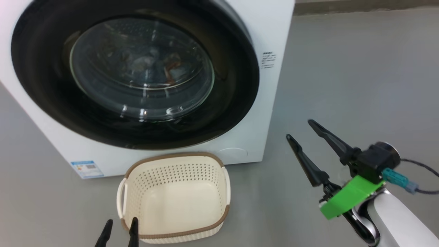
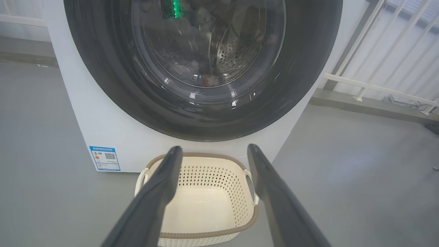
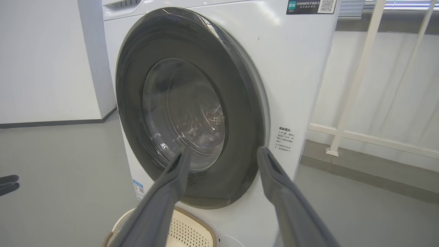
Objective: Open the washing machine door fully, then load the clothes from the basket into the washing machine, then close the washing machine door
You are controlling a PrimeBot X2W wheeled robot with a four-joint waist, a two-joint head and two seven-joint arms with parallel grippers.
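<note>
Door (image 1: pixel 240 85) of the machine (image 1: pixel 271 31) sits shut, flush against the white front. Through its glass window (image 1: pixel 113 79) the clothes (image 1: pixel 169 70) show as blurred orange-brown and pale patches inside the drum (image 2: pixel 229 56).

The basket (image 1: pixel 173 155) stands empty on the floor (image 1: pixel 360 68), just in front of the machine and below the door.

The left jaws stand apart and hold nothing. In the head view the tips of their fingers (image 1: pixel 133 235) rise at the basket's near left corner, one of them overlapping the brown rim. In the left wrist view the two fingers frame the basket, with the door above them.

The right jaws are also spread wide and empty. Their fingers (image 1: pixel 303 158) hang over bare floor to the right of the machine, clear of door and basket. A green bracket (image 1: pixel 346 199) and a cable (image 1: pixel 422 168) sit at that wrist. In the right wrist view the fingers point at the lower half of the door, not touching it.

The floor is smooth, plain grey. A blue label (image 1: pixel 87 168) sits low on the machine's front. To one side of the machine stands a white wall (image 3: pixel 44 61) with a dark skirting, to the other a white railing (image 3: pixel 356 79).
</note>
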